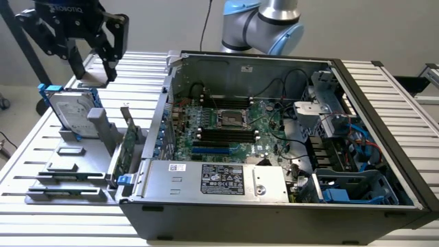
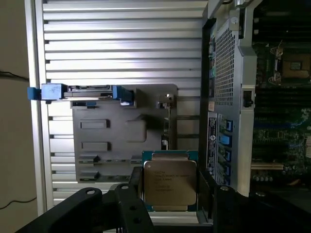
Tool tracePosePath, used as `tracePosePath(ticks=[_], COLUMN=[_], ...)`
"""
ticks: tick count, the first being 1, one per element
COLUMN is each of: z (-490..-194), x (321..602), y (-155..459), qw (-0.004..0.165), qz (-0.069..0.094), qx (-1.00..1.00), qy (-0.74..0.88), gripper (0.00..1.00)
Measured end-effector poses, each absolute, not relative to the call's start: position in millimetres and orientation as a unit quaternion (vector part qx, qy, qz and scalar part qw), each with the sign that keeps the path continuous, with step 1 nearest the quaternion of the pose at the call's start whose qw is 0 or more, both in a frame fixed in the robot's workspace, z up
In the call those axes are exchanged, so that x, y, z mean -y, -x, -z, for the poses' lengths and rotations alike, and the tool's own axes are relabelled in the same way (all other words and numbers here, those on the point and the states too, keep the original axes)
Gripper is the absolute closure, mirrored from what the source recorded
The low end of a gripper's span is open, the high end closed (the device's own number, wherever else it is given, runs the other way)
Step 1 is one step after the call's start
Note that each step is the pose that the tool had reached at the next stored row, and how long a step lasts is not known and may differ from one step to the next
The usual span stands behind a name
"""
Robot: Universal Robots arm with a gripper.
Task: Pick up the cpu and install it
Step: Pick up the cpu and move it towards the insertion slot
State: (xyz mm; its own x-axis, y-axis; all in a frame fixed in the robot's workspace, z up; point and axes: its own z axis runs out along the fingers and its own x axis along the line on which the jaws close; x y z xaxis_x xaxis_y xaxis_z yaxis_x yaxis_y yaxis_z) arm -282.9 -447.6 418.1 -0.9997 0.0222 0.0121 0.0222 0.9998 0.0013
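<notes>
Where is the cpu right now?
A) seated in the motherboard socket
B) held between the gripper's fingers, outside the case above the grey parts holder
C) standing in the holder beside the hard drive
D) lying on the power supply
B: the cpu sits clamped between the fingers of the gripper, up over the parts holder, while the motherboard socket inside the case is bare.

The cpu (image 2: 169,182) has a silver-grey top with dark print and a green edge. The gripper (image 1: 94,72) is black. The drive (image 1: 71,110) is silver with blue rails. The motherboard (image 1: 266,127) is green. The table (image 1: 61,226) is pale grey, ribbed in parallel slats. The arm (image 1: 264,20) is silver with light-blue caps.
</notes>
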Motion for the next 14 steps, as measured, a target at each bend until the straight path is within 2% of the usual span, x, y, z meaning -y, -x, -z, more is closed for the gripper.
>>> tracePosePath(ticks=[7,14], z=[-418.0,-418.0], x=[447.6,447.6], y=[251.1,219.4], qw=[0.006,0.006], qz=[0.003,0.019], qx=[1.0,1.0], qy=[0.011,0.011], gripper=[0.45,0.45])
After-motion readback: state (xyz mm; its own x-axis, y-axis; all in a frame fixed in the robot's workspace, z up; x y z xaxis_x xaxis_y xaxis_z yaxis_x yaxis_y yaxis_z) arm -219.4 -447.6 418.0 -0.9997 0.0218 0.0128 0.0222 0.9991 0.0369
